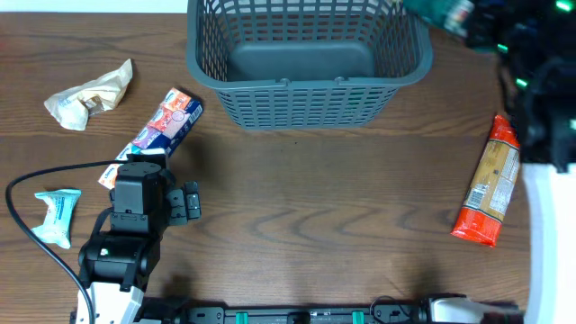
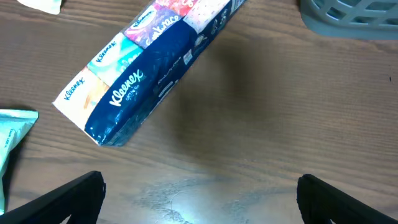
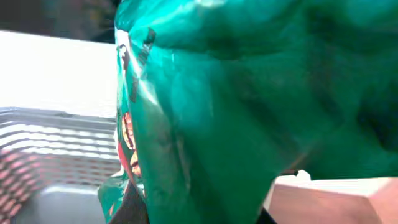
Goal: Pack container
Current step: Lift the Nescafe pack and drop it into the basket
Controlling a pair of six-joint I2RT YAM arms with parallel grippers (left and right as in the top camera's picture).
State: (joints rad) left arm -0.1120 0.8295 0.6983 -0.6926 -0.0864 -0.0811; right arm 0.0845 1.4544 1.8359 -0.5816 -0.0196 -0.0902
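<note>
The dark grey lattice basket [image 1: 306, 83] stands at the far middle of the table with nothing in it. It also shows in the left wrist view [image 2: 354, 18] and the right wrist view [image 3: 56, 143]. My right gripper [image 1: 477, 22] is shut on a green snack packet [image 1: 445, 11] and holds it in the air by the basket's far right corner. The packet [image 3: 249, 93] fills the right wrist view and hides the jaws [image 3: 199, 211]. My left gripper [image 1: 139, 162] is open and empty [image 2: 199, 186], just short of a blue Kleenex tissue pack [image 1: 166, 121] [image 2: 143, 68].
A crumpled beige packet [image 1: 90, 94] lies at the far left. A light teal packet [image 1: 56, 216] lies left of my left arm and shows in the left wrist view [image 2: 9, 143]. An orange-red packet [image 1: 489, 184] lies at the right.
</note>
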